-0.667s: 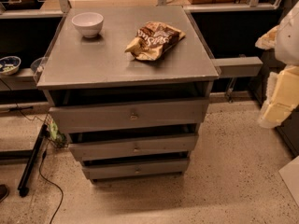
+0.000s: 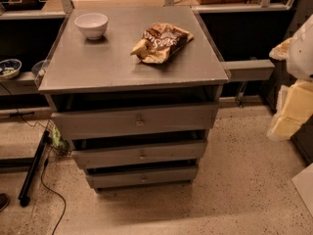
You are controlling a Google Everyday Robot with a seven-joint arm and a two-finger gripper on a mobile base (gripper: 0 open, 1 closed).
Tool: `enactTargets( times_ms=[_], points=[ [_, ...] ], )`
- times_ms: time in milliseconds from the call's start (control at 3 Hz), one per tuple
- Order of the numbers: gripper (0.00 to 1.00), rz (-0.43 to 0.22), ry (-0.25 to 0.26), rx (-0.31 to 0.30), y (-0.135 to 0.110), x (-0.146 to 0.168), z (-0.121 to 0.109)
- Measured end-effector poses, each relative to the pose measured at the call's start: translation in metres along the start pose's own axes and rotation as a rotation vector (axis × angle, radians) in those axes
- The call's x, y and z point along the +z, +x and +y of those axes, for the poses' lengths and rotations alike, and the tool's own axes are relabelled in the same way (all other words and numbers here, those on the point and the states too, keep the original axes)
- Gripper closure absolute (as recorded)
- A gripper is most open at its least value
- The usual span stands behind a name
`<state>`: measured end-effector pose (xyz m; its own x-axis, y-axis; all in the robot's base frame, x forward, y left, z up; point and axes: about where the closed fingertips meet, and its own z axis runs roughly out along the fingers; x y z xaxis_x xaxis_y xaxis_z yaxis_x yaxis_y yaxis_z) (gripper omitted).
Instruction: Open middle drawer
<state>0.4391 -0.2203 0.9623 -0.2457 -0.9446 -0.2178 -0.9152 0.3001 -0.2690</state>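
Note:
The middle drawer [image 2: 142, 153] is a grey flat front with a small round knob [image 2: 142, 155], second of three in the grey cabinet at the centre of the camera view. It sits between the taller top drawer [image 2: 137, 121] and the narrow bottom drawer [image 2: 142, 176]. Dark gaps show above each front. My gripper [image 2: 293, 104] appears as cream and white parts at the right edge, well to the right of the cabinet and apart from the drawers. It touches nothing.
On the cabinet top [image 2: 98, 67] stand a white bowl [image 2: 91, 24] and a crumpled snack bag [image 2: 161, 42]. A black stand and cable [image 2: 34, 168] lie on the floor at the left. A shelf with a small bowl [image 2: 9, 67] is at the far left.

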Motion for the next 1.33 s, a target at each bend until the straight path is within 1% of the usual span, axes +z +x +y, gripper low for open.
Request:
enactTargets(
  times_ms=[333,667,1000,1333],
  points=[
    [0.0,0.002,0.002,0.037,0.014,0.028,0.004],
    [0.0,-0.009,-0.017,0.061,0.024,0.053,0.009],
    [0.0,-0.05,-0.053,0.056,0.026,0.073,0.02],
    [0.0,-0.095,-0.097,0.038,0.021,0.085,0.041]
  ],
)
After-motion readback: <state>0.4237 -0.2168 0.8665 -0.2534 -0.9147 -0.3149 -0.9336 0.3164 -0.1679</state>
